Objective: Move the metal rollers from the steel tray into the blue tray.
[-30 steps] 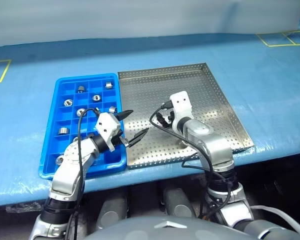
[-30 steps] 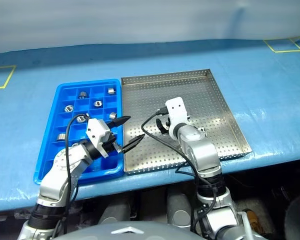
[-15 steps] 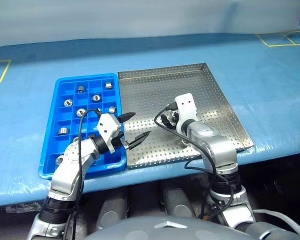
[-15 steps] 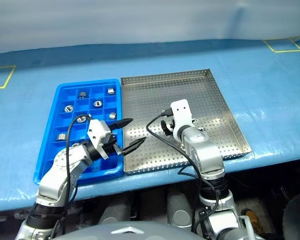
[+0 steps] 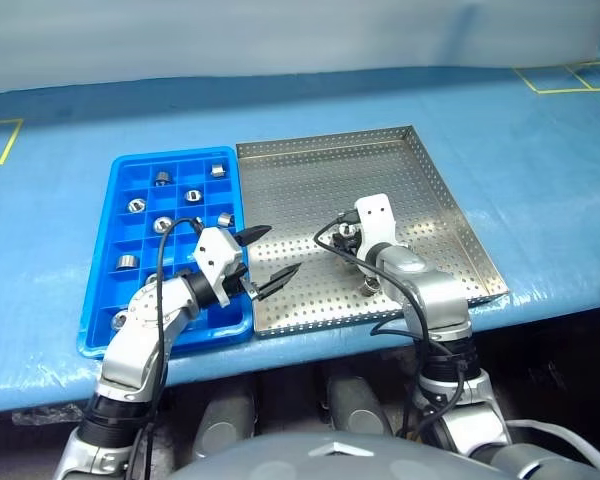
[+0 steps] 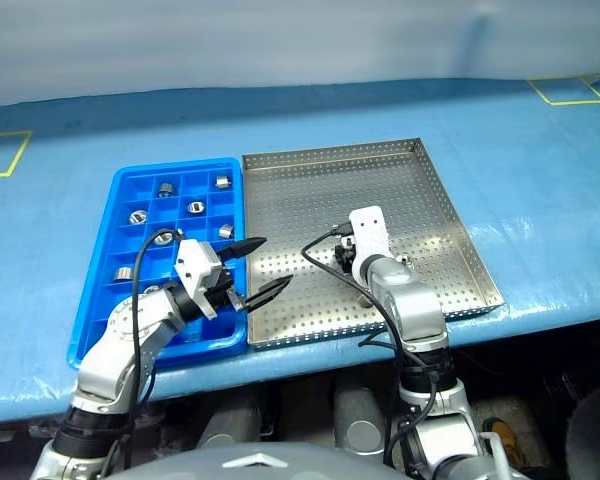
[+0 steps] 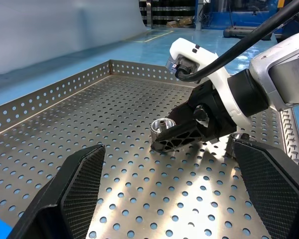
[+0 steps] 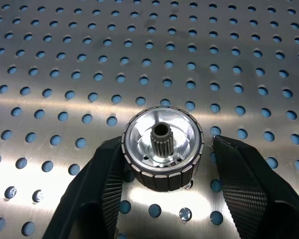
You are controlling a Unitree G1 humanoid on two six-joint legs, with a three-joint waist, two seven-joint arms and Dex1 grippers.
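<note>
right gripper (image 8: 162,199) lowered, closing around roller (image 8: 162,148) on steel tray (image 5: 420,190).

Bright, even overhead light; glare streaks the steel tray (image 8: 139,45) floor in wrist views. Left fingers (image 7: 79,194) look softly blurred.

A bright blue rectangular plastic tray (image 5: 105,300) with a grid of small square compartments lies on a blue table (image 5: 540,190), and a large flat silver perforated steel tray (image 5: 420,180) lies just beside it on the right, long edges nearly touching. Six small shiny metal rollers (image 5: 162,179) sit in separate compartments in the blue tray's far half. On the steel tray's floor, near its middle, one roller (image 8: 162,148) stands upright between the fingers of the right gripper (image 8: 164,191). Another roller (image 7: 237,139) lies nearer the tray's right rim. The left gripper (image 5: 270,258) hangs over the seam between the two trays, at their near end.
</note>
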